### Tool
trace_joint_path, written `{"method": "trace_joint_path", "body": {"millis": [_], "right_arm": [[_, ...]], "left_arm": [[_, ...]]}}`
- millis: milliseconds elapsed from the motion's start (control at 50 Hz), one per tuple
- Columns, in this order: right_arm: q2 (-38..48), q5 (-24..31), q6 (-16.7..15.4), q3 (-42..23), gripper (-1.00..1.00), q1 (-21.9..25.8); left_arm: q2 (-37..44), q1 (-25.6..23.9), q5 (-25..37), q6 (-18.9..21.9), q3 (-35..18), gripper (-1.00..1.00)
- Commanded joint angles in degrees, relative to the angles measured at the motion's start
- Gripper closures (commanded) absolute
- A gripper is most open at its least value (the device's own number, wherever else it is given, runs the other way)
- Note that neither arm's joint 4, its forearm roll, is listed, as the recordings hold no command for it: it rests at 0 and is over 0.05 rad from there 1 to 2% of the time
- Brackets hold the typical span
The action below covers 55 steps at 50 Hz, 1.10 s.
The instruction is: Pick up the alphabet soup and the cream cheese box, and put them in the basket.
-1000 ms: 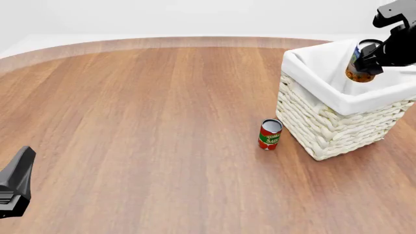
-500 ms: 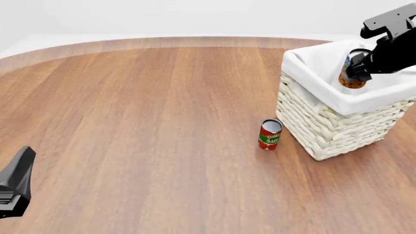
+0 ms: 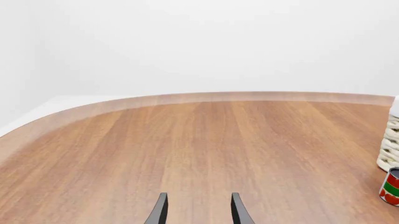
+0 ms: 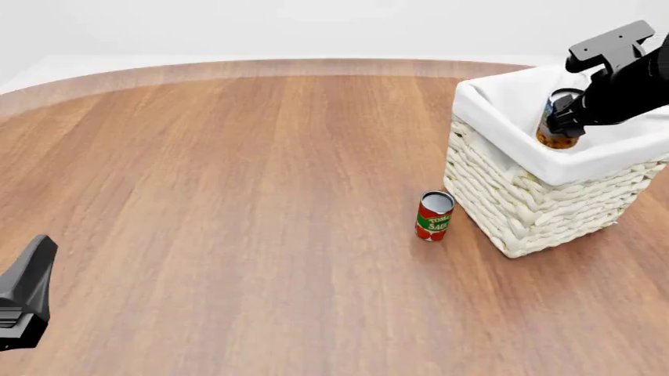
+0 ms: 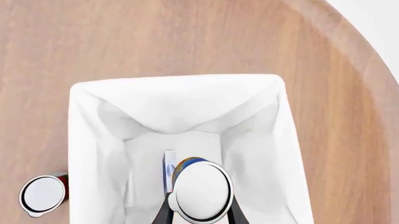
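My right gripper is shut on the alphabet soup, holding it upright over the basket, its base about level with the rim. In the right wrist view the soup's silver top sits between my gripper fingers, above the white-lined basket. A thin blue-and-white edge beside the can, inside the basket, looks like the cream cheese box. My left gripper stands open over bare wood, at the front left.
A small red-and-green tomato sauce can stands upright on the table just left of the basket's near corner, also seen from both wrists. The basket's woven corner shows in the left wrist view.
My right gripper has carried the soup can leftward and down, from above the basket's right side toward its middle. The left arm and red can have not moved.
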Motion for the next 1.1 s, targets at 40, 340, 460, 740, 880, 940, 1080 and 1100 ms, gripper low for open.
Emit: {"method": "trace_joint_path", "body": {"millis": [40, 340, 460, 740, 880, 940, 1080, 1100], "right_arm": [[1.2, 1.3, 0.6, -2.6, 1.00, -0.2], [1.6, 0.4, 0.6, -1.7, 1.00, -0.2], [2.3, -1.5, 0.4, -0.1, -1.00, -0.4], [-0.8, 1.0, 0.5, 0.3, -1.00, 0.6], [-4.3, 4.2, 0.7, 0.1, -1.00, 1.4], [-5.5, 4.5, 0.7, 0.1, -1.00, 1.4], [-9.0, 4.4, 2.0, 2.1, -1.00, 2.0], [-9.3, 4.5, 2.2, 2.0, -1.00, 2.0]], "left_arm": [[0.0, 0.0, 0.0, 0.0, 0.0, -1.00], [0.0, 0.0, 0.0, 0.0, 0.0, -1.00], [0.0, 0.0, 0.0, 0.0, 0.0, -1.00], [0.0, 0.0, 0.0, 0.0, 0.0, -1.00], [0.0, 0.0, 0.0, 0.0, 0.0, -1.00], [0.0, 0.0, 0.0, 0.0, 0.0, -1.00], [0.0, 0.0, 0.0, 0.0, 0.0, -1.00], [0.0, 0.0, 0.0, 0.0, 0.0, -1.00]]}}
